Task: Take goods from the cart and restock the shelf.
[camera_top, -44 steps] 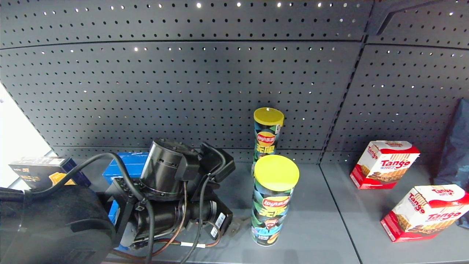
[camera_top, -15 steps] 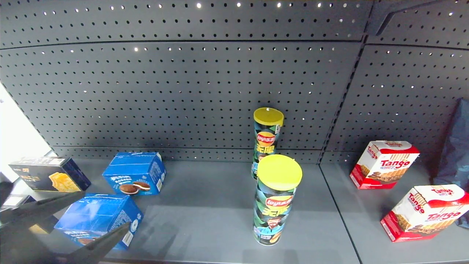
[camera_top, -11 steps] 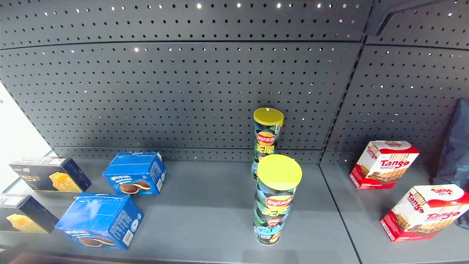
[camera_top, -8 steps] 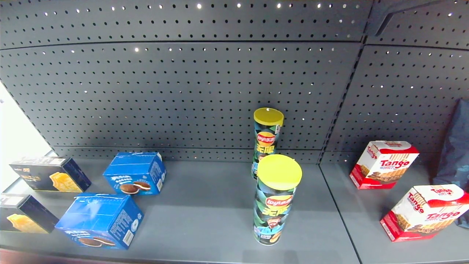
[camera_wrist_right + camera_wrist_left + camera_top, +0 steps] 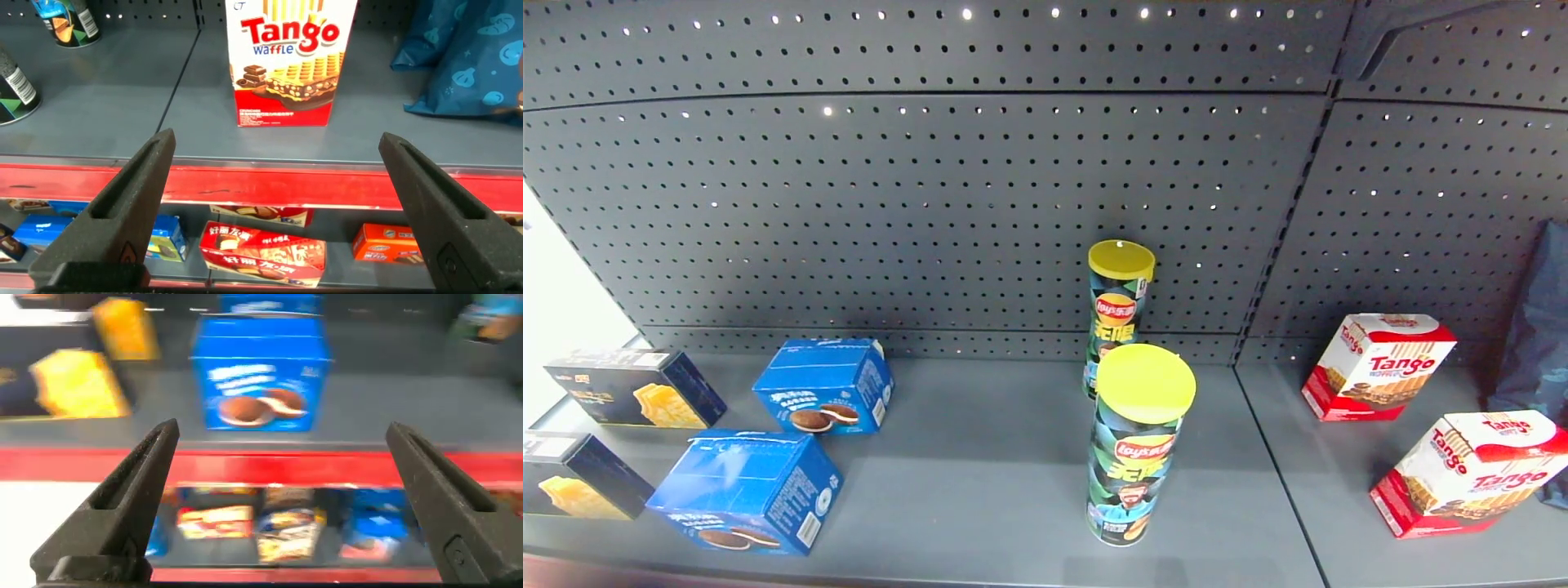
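Note:
On the grey shelf (image 5: 980,482) lie two blue cookie boxes (image 5: 825,385) (image 5: 745,490), one behind the other. My left gripper (image 5: 282,506) is open and empty, drawn back in front of the shelf's red edge (image 5: 261,465), facing the front blue cookie box (image 5: 261,371). My right gripper (image 5: 278,212) is also open and empty, in front of the red edge and facing a Tango waffle box (image 5: 288,61).
Two dark boxes with yellow pictures (image 5: 637,388) (image 5: 576,486) lie at the far left. Two chip cans (image 5: 1121,306) (image 5: 1139,441) stand mid-shelf. Two Tango boxes (image 5: 1380,365) (image 5: 1470,472) and a blue bag (image 5: 1539,327) sit at the right. Packaged goods (image 5: 261,245) fill the lower shelf.
My left arm, which stood over the shelf's left side, pulled back with open fingers and left the head view; the front blue box now lies uncovered. Nothing on the shelf moved in the last half second.

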